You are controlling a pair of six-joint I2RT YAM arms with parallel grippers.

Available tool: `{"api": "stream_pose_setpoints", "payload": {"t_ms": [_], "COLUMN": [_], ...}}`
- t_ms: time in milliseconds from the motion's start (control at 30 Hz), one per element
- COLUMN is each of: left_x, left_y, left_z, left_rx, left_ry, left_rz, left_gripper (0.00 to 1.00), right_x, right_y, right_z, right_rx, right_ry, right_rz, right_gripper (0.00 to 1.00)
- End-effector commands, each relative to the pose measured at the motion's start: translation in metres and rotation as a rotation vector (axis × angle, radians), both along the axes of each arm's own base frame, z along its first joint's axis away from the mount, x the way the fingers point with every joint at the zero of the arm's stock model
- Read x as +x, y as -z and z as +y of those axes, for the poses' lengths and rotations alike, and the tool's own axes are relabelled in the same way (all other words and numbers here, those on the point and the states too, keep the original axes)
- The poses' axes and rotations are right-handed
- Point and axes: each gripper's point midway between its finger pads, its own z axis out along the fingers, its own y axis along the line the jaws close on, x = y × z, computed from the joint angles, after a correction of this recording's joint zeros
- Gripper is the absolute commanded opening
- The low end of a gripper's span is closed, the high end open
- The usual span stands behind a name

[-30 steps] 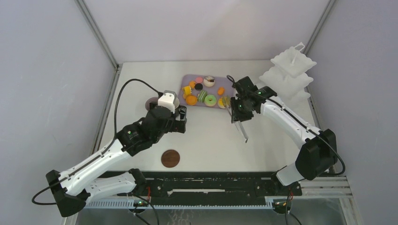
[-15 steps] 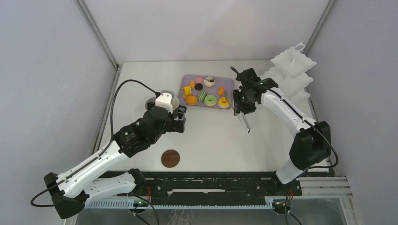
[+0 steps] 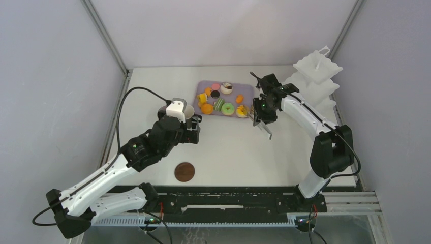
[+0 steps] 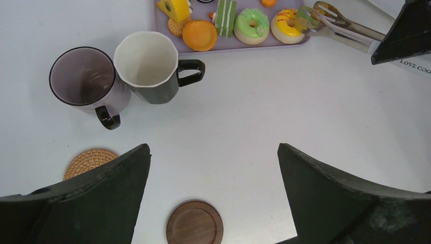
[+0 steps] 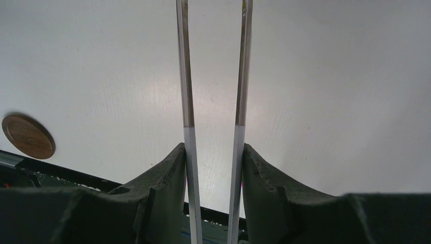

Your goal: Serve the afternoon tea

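Woven coaster [image 4: 89, 160] shows only from left wrist.

A mauve mug [image 4: 86, 84], a black mug [image 4: 157, 94] lined white, a green doughnut [image 4: 251, 25], a yellow doughnut [image 4: 286, 26], a lilac tray [image 3: 245, 89].

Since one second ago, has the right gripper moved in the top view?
Yes. The right gripper, holding the tongs, shifted slightly farther back, beside the lilac tray.
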Motion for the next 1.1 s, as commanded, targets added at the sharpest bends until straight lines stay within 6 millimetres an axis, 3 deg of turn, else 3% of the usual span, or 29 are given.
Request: {"api": "stream_pose_setpoints", "payload": {"t_ms": [0,600,833,1067], "left_x": [0.003,0.005,0.006,0.006], "left_y": [-0.008,-0.005,-0.004,-0.005], "left_z": [0.003,0.004,0.003,0.001], "left_rx": [-0.033,-0.018,-0.015,-0.017], "left_ry": [-0.030,-0.035,-0.034,-0.029], "left_rz": [-0.027,-0.027,-0.025,-0.024], "left_gripper": [1.00,1.00,1.00,1.00], "right_x": [0.026,0.042,0.040,0.038], "right_y": [-0.022,-0.015,-0.011,-0.004], "right_z": [0.008,0.009,0.014,0.018], "right_rx": [0.059,0.086,0.108,0.124], "right_ry": [0.016,0.043,0.029,0.009], "right_rz": [-0.109,-0.096,-0.071,-0.035], "right_gripper": [0.48,0.48,0.45,0.49]}}
